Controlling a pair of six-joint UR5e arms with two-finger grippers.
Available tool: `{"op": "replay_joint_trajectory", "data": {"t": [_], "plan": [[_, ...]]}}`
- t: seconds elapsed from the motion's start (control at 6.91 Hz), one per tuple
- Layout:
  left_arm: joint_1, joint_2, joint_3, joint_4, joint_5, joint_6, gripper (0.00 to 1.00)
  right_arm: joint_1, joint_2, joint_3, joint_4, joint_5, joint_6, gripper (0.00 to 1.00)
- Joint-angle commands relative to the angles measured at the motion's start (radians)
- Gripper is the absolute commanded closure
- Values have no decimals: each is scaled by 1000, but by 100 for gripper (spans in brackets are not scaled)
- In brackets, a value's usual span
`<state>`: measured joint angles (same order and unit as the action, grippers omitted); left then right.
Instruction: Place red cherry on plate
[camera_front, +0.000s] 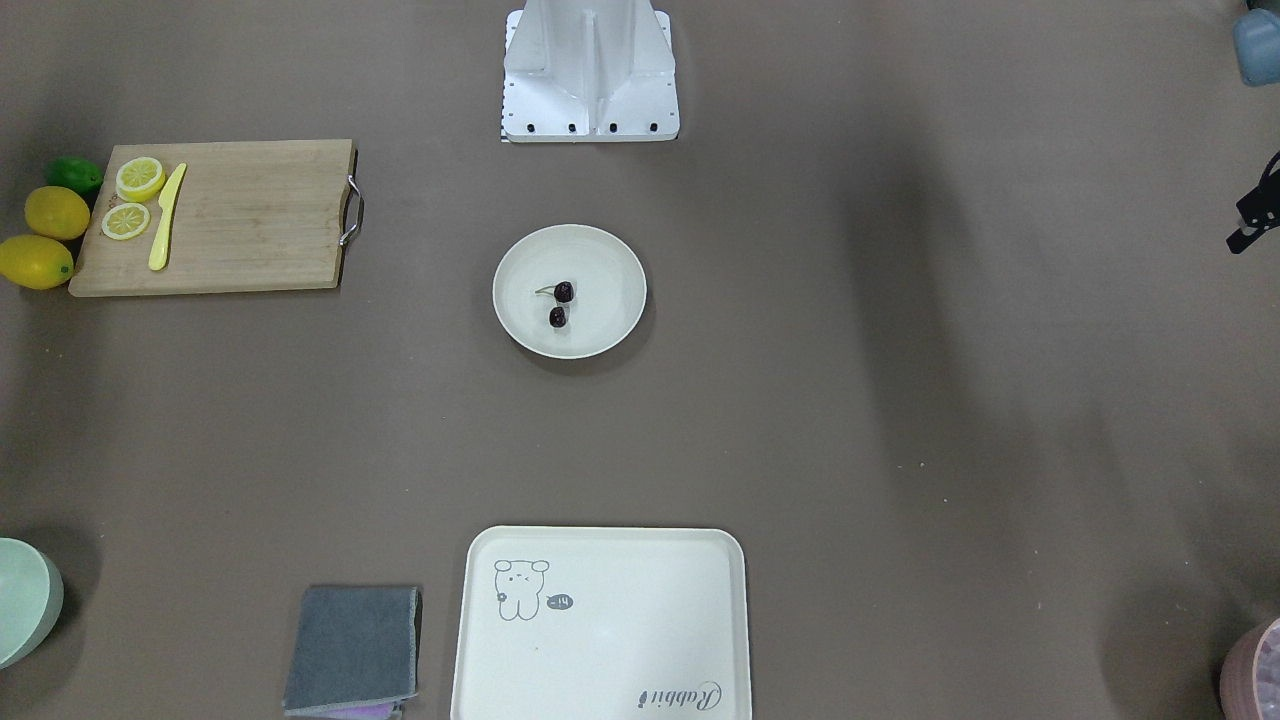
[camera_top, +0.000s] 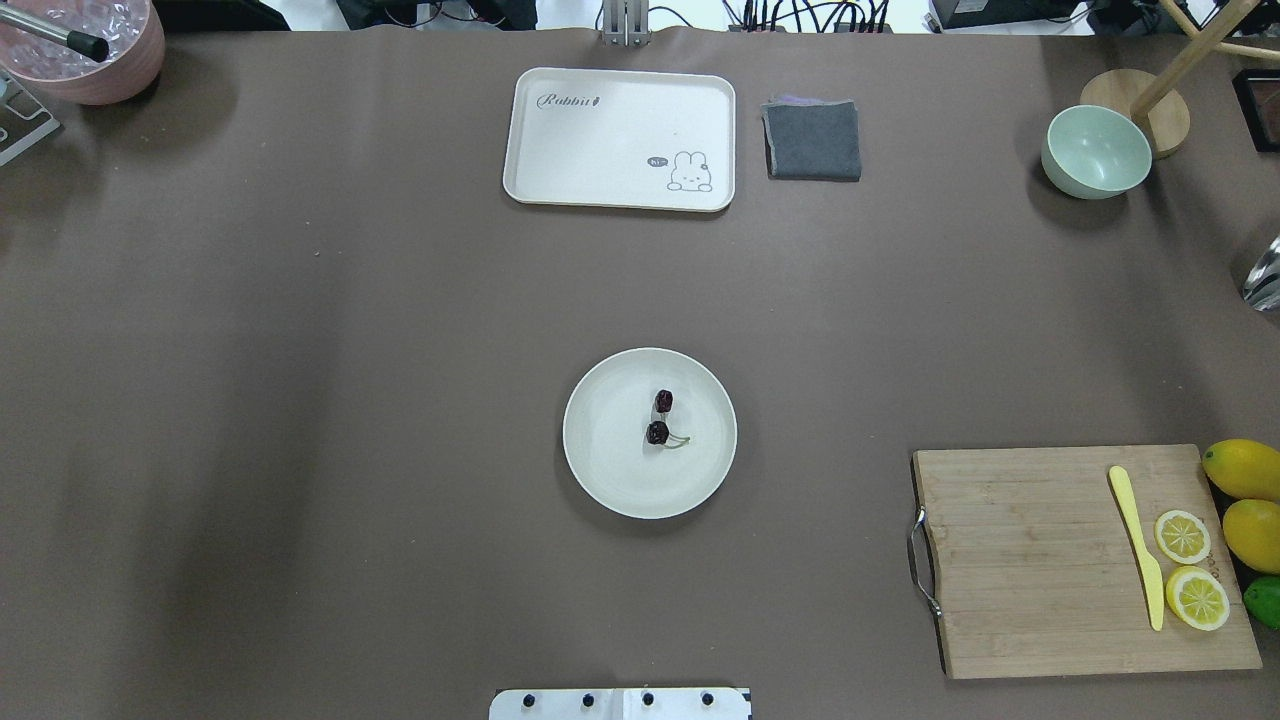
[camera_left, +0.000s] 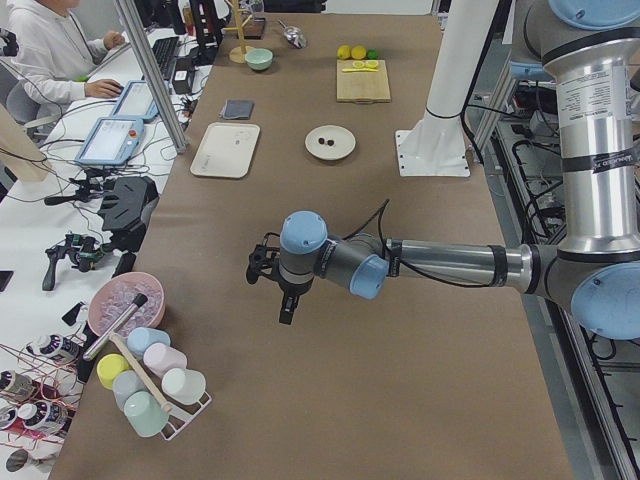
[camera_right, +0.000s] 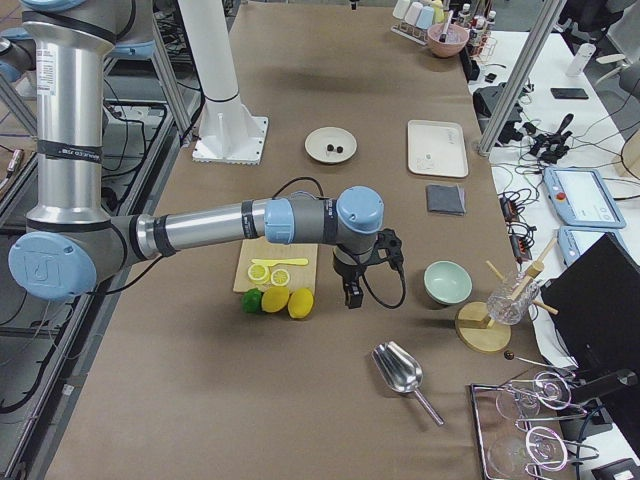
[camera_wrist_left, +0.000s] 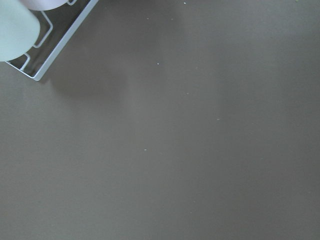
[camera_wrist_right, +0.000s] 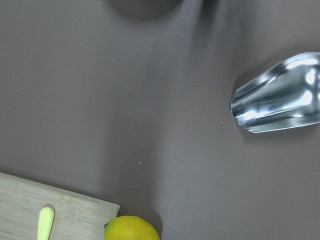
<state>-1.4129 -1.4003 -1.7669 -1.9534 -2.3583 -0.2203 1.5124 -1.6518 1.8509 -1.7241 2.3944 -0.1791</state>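
Observation:
The red cherry, two tiny dark maroon balls on a thin greenish stem, lies inside the round cream-white plate at the table's centre. It also shows overhead as the cherry on the plate. Neither gripper is near it. My left gripper hangs over bare table far toward the left end. My right gripper hangs past the cutting board near the right end. Both show only in the side views, and they are wide open.
A wooden cutting board carries lemon slices and a yellow knife, with whole lemons beside it. At the far edge are a rabbit tray, grey cloth, green bowl and pink bowl. A metal scoop lies near the right gripper.

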Motion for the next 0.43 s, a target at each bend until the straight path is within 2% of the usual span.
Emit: {"op": "replay_joint_trajectory", "data": {"t": [0.0, 0.29], "plan": [[0, 3, 17, -10, -12, 16, 2, 6, 12, -4, 17, -6, -2, 0], [-4, 18, 12, -12, -12, 16, 2, 6, 23, -4, 17, -8, 1, 0]]}}
